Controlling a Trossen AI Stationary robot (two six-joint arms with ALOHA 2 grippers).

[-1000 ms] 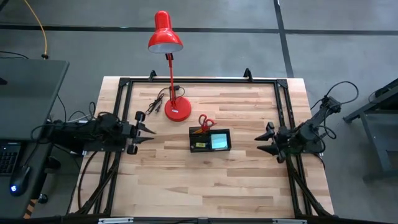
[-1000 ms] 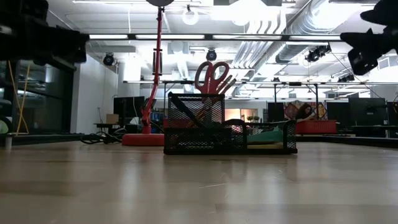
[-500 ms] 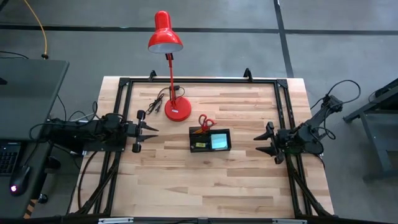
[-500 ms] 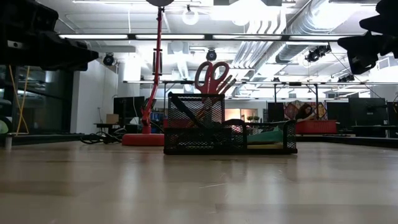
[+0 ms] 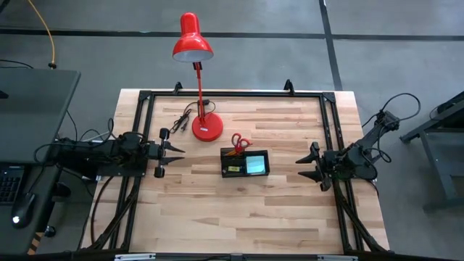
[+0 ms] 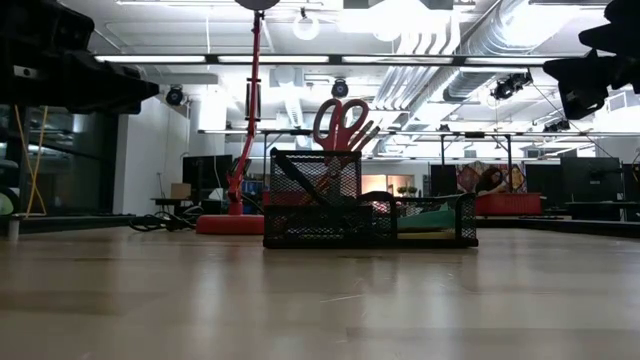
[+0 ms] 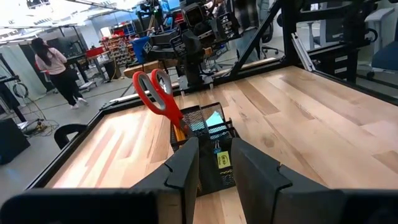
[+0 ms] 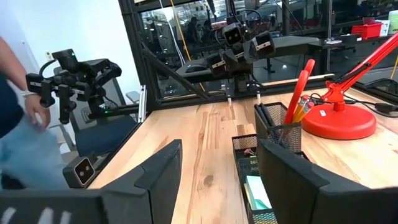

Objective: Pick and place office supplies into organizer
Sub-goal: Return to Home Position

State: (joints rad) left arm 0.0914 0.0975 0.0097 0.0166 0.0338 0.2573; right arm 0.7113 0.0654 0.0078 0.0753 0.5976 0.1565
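The black mesh organizer (image 5: 245, 162) stands mid-table on its base. Red-handled scissors (image 5: 240, 142) and pencils (image 7: 180, 132) stand upright in its taller compartment (image 6: 315, 195). A teal pad (image 5: 256, 164) lies in its low compartment. My left gripper (image 5: 174, 156) hovers by the table's left side, level and pointing at the organizer, open with nothing between its fingers (image 7: 186, 168). My right gripper (image 5: 301, 167) hovers by the right side facing the organizer (image 8: 261, 162), also open and holding nothing.
A red desk lamp's base (image 5: 207, 127) stands behind and left of the organizer, its black cord (image 5: 185, 120) trailing left. A black frame (image 5: 232, 94) rims the table. Bare wood (image 5: 239, 217) spans the near half. A person (image 8: 22, 124) is beyond the table.
My left gripper has turned a little in place by the table's left side and now points level at the organizer. The organizer and its contents have kept still.
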